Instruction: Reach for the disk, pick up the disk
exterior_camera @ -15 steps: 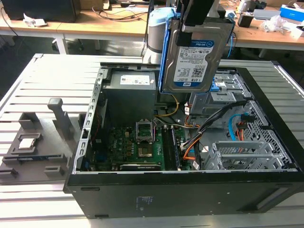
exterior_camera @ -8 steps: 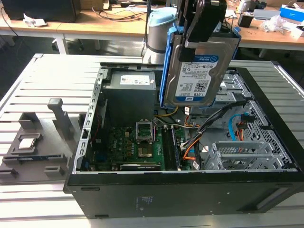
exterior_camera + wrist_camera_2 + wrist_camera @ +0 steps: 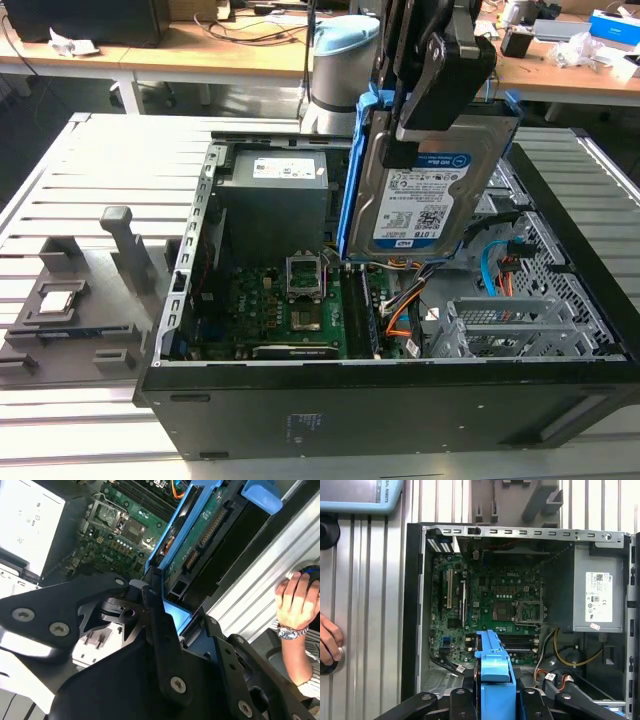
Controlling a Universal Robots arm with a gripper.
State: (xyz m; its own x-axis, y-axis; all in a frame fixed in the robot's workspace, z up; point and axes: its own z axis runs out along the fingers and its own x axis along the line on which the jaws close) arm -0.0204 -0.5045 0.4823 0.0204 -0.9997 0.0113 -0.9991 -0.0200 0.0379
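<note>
a black open computer case [image 3: 330, 400] lies on the ribbed metal desk [image 3: 60, 440], motherboard exposed. above it, the black claw [image 3: 425, 95] is closed on the flat silver hard drive with a white-and-blue label and blue side bracket [image 3: 425, 200], the disk, holding it on edge, clear of the case. the blue bracket also appears in the first wrist view [image 3: 492, 670]. to do this well, i judge, grip firmly and lift straight, avoiding the orange cables [image 3: 400, 325]. a person's hand [image 3: 295, 602] rests nearby.

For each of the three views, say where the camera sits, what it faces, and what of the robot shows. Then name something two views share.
Exterior view: off the arm, facing the open computer case; the gripper holds the disk raised.
First wrist view: on the arm, looking down into the case at the motherboard.
Second wrist view: on the arm, close behind the gripper's black linkage.
Shared: both wrist views catch a person's hand.
</note>
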